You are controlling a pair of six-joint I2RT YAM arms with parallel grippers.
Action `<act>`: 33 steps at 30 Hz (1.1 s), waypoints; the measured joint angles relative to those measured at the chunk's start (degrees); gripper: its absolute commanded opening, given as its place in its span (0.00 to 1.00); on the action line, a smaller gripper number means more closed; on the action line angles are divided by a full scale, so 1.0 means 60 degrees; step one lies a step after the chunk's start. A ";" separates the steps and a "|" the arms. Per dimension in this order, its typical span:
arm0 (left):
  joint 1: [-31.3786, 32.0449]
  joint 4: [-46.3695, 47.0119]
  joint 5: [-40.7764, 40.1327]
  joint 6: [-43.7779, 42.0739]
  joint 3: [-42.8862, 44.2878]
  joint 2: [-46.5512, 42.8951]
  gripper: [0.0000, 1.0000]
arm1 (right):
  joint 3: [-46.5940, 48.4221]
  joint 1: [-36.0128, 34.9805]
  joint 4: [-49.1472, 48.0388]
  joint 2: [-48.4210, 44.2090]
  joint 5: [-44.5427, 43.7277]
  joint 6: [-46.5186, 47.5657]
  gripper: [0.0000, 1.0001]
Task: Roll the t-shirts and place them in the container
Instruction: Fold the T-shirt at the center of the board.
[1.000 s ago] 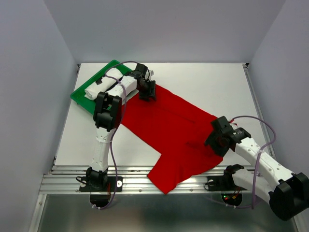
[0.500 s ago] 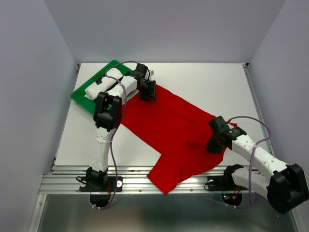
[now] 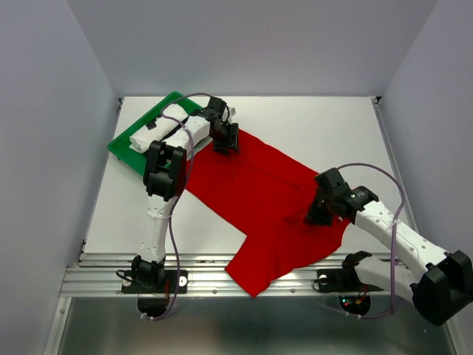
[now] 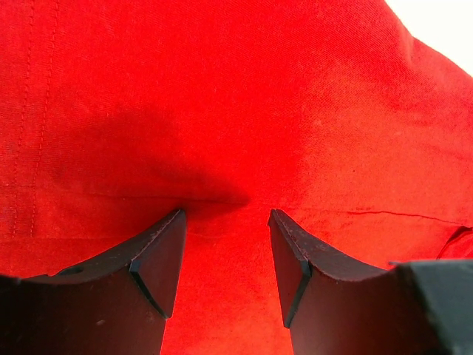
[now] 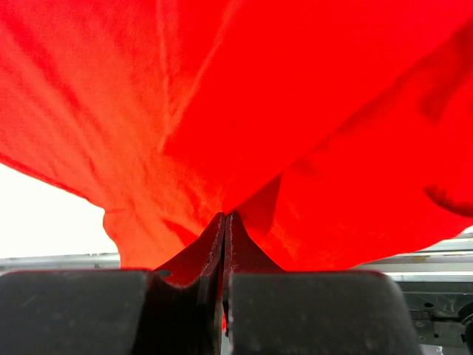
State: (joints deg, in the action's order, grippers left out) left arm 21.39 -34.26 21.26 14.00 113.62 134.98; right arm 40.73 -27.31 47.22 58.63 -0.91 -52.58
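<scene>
A bright red t-shirt point(image 3: 259, 200) lies spread across the table, its near corner hanging over the front edge. My right gripper point(image 3: 318, 214) is shut on the red t-shirt's right edge, and the cloth point(image 5: 244, 111) rises in a tent from the pinched jaws point(image 5: 224, 218). At the shirt's far left corner my left gripper point(image 3: 225, 144) is open, its fingertips point(image 4: 225, 222) pressed down onto the flat red cloth point(image 4: 222, 111) with nothing between them. A rolled white t-shirt point(image 3: 159, 132) lies in the tray, partly hidden by the left arm.
A green tray point(image 3: 126, 144) stands at the back left corner of the table. Metal rails point(image 3: 222, 270) run along the front edge. Grey walls close in both sides and the back.
My right gripper has shut on the shirt's right edge and moved left and slightly away from the front, lifting the cloth. The left arm has not moved.
</scene>
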 measured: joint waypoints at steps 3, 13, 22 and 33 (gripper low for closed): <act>-0.0004 -0.0044 0.0000 -0.0004 0.0073 0.0036 0.60 | 0.0066 -0.0277 0.0004 0.0182 0.0204 0.0062 0.01; -0.0073 -0.0131 0.0066 -0.0004 0.0280 0.0171 0.60 | 0.0732 -0.1392 0.0066 0.0663 0.0335 -0.0022 0.01; -0.0084 -0.0131 0.0135 -0.0004 0.0284 0.0175 0.60 | 0.1242 -0.1716 0.0306 0.0499 0.0408 -0.0160 0.01; -0.0149 -0.0142 0.0146 -0.0004 0.0284 0.0175 0.60 | 0.1268 -0.1840 0.1727 -0.0299 0.0433 -0.0244 0.01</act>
State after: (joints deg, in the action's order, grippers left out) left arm 20.49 -35.11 22.13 13.98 115.33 136.03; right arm 48.34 -38.35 57.58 56.84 1.69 -54.04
